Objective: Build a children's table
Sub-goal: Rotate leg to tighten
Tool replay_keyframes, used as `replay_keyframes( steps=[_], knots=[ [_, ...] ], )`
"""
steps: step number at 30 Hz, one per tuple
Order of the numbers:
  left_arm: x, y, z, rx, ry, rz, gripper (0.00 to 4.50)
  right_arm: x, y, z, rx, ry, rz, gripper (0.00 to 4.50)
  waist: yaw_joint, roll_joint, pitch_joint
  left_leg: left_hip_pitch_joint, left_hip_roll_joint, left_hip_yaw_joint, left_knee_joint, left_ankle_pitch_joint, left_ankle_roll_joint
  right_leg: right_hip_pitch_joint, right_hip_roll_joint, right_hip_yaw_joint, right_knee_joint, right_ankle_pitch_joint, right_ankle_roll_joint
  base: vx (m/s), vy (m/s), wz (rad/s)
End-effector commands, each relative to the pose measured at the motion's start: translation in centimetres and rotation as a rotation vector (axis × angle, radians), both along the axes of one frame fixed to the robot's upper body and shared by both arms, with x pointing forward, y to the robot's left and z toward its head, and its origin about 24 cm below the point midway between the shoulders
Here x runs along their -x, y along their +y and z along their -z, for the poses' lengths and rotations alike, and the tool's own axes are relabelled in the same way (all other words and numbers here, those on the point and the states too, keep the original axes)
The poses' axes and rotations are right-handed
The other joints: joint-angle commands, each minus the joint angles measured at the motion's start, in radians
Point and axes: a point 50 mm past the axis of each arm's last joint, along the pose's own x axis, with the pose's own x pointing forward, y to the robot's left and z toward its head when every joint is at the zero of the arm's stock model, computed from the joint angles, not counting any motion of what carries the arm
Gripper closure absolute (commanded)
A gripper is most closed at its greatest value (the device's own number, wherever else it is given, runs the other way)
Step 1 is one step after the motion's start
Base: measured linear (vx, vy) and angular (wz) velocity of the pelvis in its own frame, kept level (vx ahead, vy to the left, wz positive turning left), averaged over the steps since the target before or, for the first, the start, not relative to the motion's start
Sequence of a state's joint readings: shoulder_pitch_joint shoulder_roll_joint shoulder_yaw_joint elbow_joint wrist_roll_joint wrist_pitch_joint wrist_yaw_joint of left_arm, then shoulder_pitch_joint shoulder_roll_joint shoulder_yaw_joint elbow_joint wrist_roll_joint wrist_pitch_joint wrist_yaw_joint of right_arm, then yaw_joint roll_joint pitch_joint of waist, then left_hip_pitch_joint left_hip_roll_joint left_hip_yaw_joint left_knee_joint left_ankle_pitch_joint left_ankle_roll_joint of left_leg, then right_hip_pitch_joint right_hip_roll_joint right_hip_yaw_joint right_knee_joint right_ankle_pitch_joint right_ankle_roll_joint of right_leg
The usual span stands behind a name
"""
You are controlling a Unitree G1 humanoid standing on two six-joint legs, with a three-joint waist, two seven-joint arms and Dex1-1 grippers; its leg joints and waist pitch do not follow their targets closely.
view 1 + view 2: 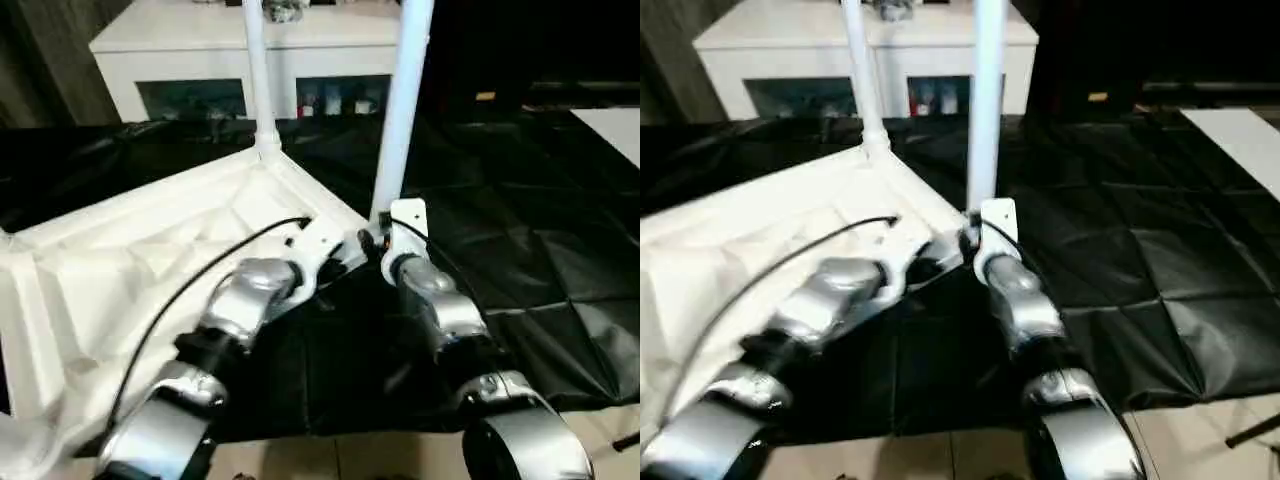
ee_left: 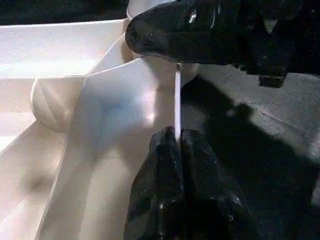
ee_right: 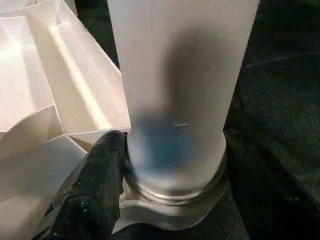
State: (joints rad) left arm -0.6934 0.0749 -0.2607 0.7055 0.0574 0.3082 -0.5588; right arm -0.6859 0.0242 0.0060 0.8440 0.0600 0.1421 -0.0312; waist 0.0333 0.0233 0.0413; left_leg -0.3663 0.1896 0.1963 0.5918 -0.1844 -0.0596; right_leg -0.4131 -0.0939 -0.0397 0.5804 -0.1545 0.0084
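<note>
The tabletop [image 1: 150,270] lies upside down on black sheeting [image 1: 520,260] spread over the floor, its ribbed underside facing up. Taking the tabletop as the landmark: two white legs stand upright in its corner sockets. One leg [image 1: 258,75] rises from the far corner, on the side toward the white cabinet [image 1: 200,50] that stands beyond the sheeting. The other leg [image 1: 402,110] rises from the corner nearest the robot's right arm, and in the right wrist view its base [image 3: 175,150] sits in a round collar at that corner socket.

The left claw [image 2: 177,145] is at the tabletop's edge just beside that nearer corner. Its two black fingers [image 2: 160,175] are clenched together, pinching the thin white rim wall of the tabletop between them. In the head views this claw [image 1: 318,262] sits over the tabletop's rim, with a black cable running back along the silver forearm.

The right claw [image 1: 375,235] is at the same corner, at the foot of the nearer leg. One of its black fingers [image 3: 95,180] rests against the leg's base and the collar; the other finger is on the other side of the leg, so the claw stands spread about the leg's foot, but whether it actually grips the leg I cannot tell. The left wrist view also catches a black finger [image 2: 170,32] of this right claw, above the rounded corner socket.

The pale floor shows beyond the sheeting's near edge, on the robot's side of the tabletop.
</note>
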Motion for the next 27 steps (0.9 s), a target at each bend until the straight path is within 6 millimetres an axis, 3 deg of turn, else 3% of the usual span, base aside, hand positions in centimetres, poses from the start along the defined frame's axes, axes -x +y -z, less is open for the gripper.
replay_keyframes(
  steps=[1, 3, 9, 11, 12, 13, 14, 15, 16, 17, 20, 21, 23, 26, 27],
  knots=[
    [-0.1, -0.6, 0.1, 0.009, -0.026, -0.022, 4.5, 0.6, 2.1, 0.6, 0.004, 0.018, -0.11, 1.49, 0.0, -0.014, -0.058, 0.012, 0.021, -0.017, -0.082, -0.345, 0.004, 0.034, -0.037, 0.019, -0.078, -0.369, -0.156, 0.0, 0.0, 0.0],
    [0.0, -0.2, -0.1, 0.016, -0.034, -0.008, 4.5, 0.4, 1.8, -0.2, 0.018, -0.038, -0.126, 1.12, 0.002, -0.022, -0.058, 0.009, 0.022, -0.016, -0.082, -0.327, 0.015, 0.036, -0.038, 0.019, -0.076, -0.367, -0.156, 0.0, 0.0, 0.0],
    [1.0, 1.4, -0.2, 0.031, -0.038, 0.108, 4.5, 0.3, -0.7, -1.8, 0.12, -0.096, -0.193, 0.8, 0.006, -0.018, -0.058, 0.0, 0.025, -0.017, -0.083, -0.281, 0.026, 0.044, -0.036, 0.02, -0.068, -0.317, -0.155, 0.0, 0.0, 0.0],
    [1.5, 2.0, -0.2, 0.025, -0.03, 0.146, 4.5, 0.7, -1.6, -1.8, 0.137, -0.059, -0.263, 0.8, 0.008, -0.017, -0.06, 0.008, 0.026, -0.013, -0.08, -0.281, 0.032, 0.037, -0.036, 0.023, -0.067, -0.299, -0.169, 0.0, 0.0, 0.0],
    [1.9, 2.9, -0.2, 0.019, -0.015, 0.186, 4.5, 1.5, -2.8, -1.5, 0.172, 0.004, -0.382, 0.8, 0.012, 0.002, -0.06, 0.009, 0.026, -0.014, -0.081, -0.279, 0.03, 0.039, -0.036, 0.023, -0.066, -0.284, -0.177, 0.0, 0.0, 0.0],
    [2.0, 3.0, -0.2, 0.018, -0.012, 0.194, 4.5, 1.7, -3.0, -1.4, 0.175, 0.015, -0.404, 0.8, 0.015, -0.004, -0.06, 0.006, 0.029, -0.015, -0.081, -0.267, 0.036, 0.048, -0.033, 0.022, -0.062, -0.237, -0.181, 0.0, 0.0, 0.0],
    [2.1, 3.4, -0.3, 0.017, -0.005, 0.21, 4.5, 2.1, -3.4, -1.4, 0.173, 0.035, -0.456, 0.8, 0.015, -0.005, -0.058, 0.008, 0.03, -0.012, -0.08, -0.266, 0.038, 0.043, -0.031, 0.025, -0.062, -0.227, -0.188, 0.0, 0.0, 0.0],
    [2.3, 3.8, -0.3, 0.019, 0.01, 0.231, 4.5, 2.8, -3.9, -1.7, 0.132, 0.037, -0.527, 0.8, 0.017, 0.001, -0.062, 0.014, 0.03, -0.009, -0.076, -0.263, 0.04, 0.041, -0.032, 0.026, -0.06, -0.196, -0.204, 0.0, 0.0, 0.0],
    [2.4, 3.9, -0.3, 0.019, 0.014, 0.24, 4.5, 2.9, -4.0, -1.8, 0.129, 0.036, -0.549, 0.8, 0.017, -0.002, -0.064, 0.01, 0.029, -0.01, -0.076, -0.248, 0.043, 0.046, -0.031, 0.025, -0.055, -0.173, -0.213, 0.0, 0.0, 0.0],
    [2.6, 4.1, -0.4, 0.018, 0.023, 0.26, 4.5, 3.4, -4.2, -2.1, 0.123, 0.035, -0.602, 0.8, 0.02, 0.005, -0.065, 0.008, 0.03, -0.011, -0.076, -0.224, 0.044, 0.049, -0.03, 0.024, -0.052, -0.133, -0.225, 0.0, 0.0, 0.0],
    [3.8, 4.8, -1.1, 0.047, 0.079, 0.416, 4.5, 5.4, -5.8, -2.9, 0.106, 0.05, -0.815, 0.8, 0.026, -0.002, -0.069, 0.008, 0.032, -0.011, -0.07, -0.18, 0.068, 0.056, -0.033, 0.024, -0.04, -0.059, -0.253, 0.0, 0.0, 0.0],
    [3.8, 4.8, -1.1, 0.048, 0.083, 0.426, 4.5, 5.6, -5.9, -3.0, 0.101, 0.056, -0.83, 0.8, 0.026, 0.002, -0.066, 0.007, 0.035, -0.009, -0.069, -0.171, 0.078, 0.053, -0.034, 0.025, -0.038, -0.048, -0.267, 0.0, 0.0, 0.0],
    [4.1, 4.9, -1.4, 0.052, 0.098, 0.457, 4.5, 5.9, -6.3, -3.1, 0.092, 0.073, -0.867, 0.8, 0.023, -0.007, -0.062, 0.006, 0.034, -0.006, -0.07, -0.197, 0.079, 0.05, -0.034, 0.024, -0.045, -0.107, -0.271, 0.0, 0.0, 0.0],
    [4.1, 4.9, -1.5, 0.052, 0.102, 0.461, 4.5, 5.7, -6.5, -3.1, 0.089, 0.072, -0.869, 0.8, 0.024, -0.006, -0.058, 0.01, 0.034, -0.007, -0.073, -0.24, 0.053, 0.046, -0.037, 0.025, -0.055, -0.212, -0.251, 0.0, 0.0, 0.0],
    [4.1, 4.9, -1.5, 0.05, 0.103, 0.461, 4.5, 5.6, -6.5, -3.0, 0.077, 0.076, -0.868, 0.8, 0.027, -0.002, -0.058, 0.016, 0.036, -0.008, -0.074, -0.254, 0.04, 0.042, -0.038, 0.027, -0.057, -0.237, -0.243, 0.0, 0.0, 0.0]
  ],
)
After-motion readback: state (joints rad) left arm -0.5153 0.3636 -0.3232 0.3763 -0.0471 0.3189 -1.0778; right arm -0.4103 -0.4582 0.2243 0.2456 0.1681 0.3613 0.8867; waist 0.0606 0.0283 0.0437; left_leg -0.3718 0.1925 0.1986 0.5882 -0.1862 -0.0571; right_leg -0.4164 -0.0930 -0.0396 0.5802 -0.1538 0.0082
